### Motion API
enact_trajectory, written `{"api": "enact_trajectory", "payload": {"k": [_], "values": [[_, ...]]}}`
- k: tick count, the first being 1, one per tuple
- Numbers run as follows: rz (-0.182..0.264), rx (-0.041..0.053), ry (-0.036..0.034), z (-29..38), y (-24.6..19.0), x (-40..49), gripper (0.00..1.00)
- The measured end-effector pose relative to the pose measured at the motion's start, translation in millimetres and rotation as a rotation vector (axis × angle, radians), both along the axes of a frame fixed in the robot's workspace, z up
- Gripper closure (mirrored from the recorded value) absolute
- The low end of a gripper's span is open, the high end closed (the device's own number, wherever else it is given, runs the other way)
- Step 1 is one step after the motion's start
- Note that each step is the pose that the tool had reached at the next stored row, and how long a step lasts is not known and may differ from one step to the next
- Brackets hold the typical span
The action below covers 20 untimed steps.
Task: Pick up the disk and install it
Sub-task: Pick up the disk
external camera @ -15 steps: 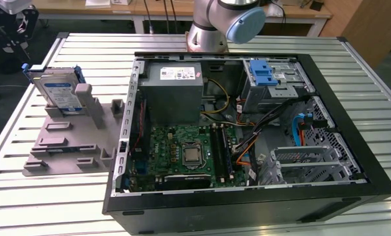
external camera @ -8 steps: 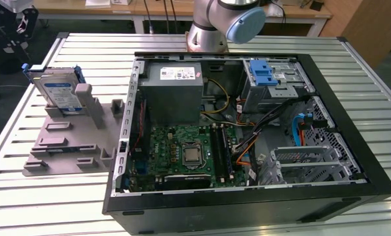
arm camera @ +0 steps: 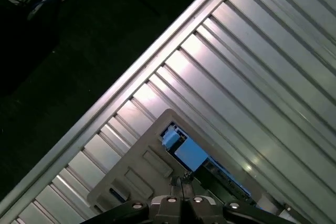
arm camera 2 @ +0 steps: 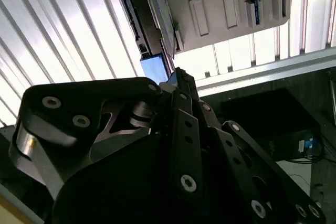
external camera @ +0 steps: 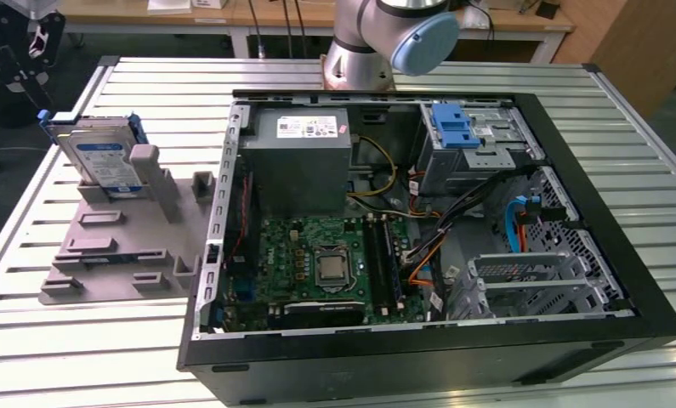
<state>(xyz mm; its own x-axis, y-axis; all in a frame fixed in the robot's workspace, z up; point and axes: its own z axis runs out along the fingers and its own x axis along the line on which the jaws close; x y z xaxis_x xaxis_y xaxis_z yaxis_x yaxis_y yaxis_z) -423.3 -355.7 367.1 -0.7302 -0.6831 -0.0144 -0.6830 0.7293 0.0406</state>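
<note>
Gripper [arm camera: 181, 179], closed on nothing, hangs near the worktop [external camera: 88, 357] edge at the exterior view's left. Disk [external camera: 99, 157] stands on edge in the grey holder [external camera: 110, 246], apparently so that its carrier is exposed for grasping. Open computer case [external camera: 428, 365] lies rightward, interior upward for access.

My jaws are matt black metal with bright screw heads. The table [external camera: 88, 348] is ribbed, glossy bare metal. The disk [external camera: 96, 157] is silver metal, paper-labelled, in blue plastic, on a matt grey plastic stand [external camera: 99, 265].
</note>
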Motion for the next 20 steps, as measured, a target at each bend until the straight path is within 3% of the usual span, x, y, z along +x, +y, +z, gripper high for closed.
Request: {"api": "enact_trajectory", "payload": {"k": [8, 20], "values": [[0.110, -0.0001, -0.0012, -0.5, -0.1, 0.0, 0.89], [0.274, -0.0005, -0.0087, -2.0, -0.5, 0.0, 0.89]]}}
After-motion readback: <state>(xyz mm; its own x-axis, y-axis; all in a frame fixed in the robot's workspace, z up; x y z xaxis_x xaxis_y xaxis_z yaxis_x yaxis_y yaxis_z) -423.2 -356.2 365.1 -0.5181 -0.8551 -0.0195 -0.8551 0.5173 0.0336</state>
